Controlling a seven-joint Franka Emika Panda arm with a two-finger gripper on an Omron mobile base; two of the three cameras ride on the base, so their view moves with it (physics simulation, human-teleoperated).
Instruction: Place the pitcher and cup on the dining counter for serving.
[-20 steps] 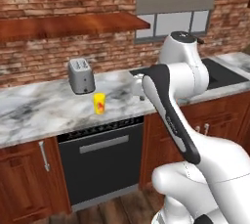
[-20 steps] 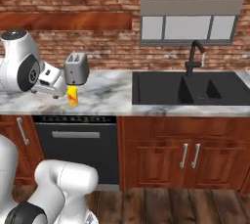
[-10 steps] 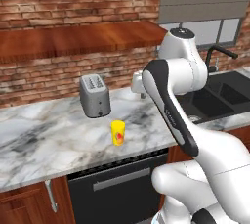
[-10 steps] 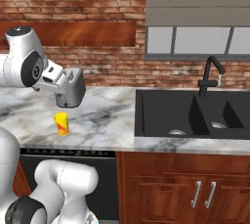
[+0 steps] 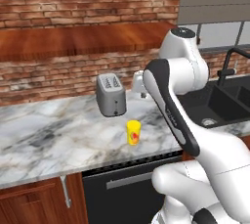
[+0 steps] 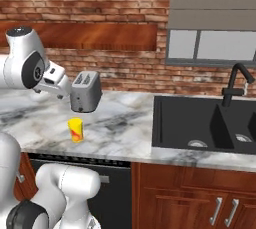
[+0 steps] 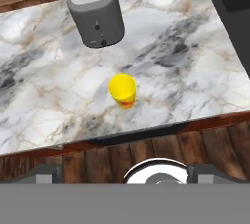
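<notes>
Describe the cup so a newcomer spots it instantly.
Find the marble counter under the brick wall, left of the black sink. Just in front of the grey toaster stands the cup, upright near the counter's front edge: small, bright yellow, with a red-orange mark.

Even, bright light fills the kitchen, with no glare. The toaster (image 5: 112, 94) throws no visible shadow on the marble counter (image 5: 44, 140) beneath it; the cup (image 5: 133, 132) beside it barely shades anything. Edges look slightly soft and rendered.
</notes>
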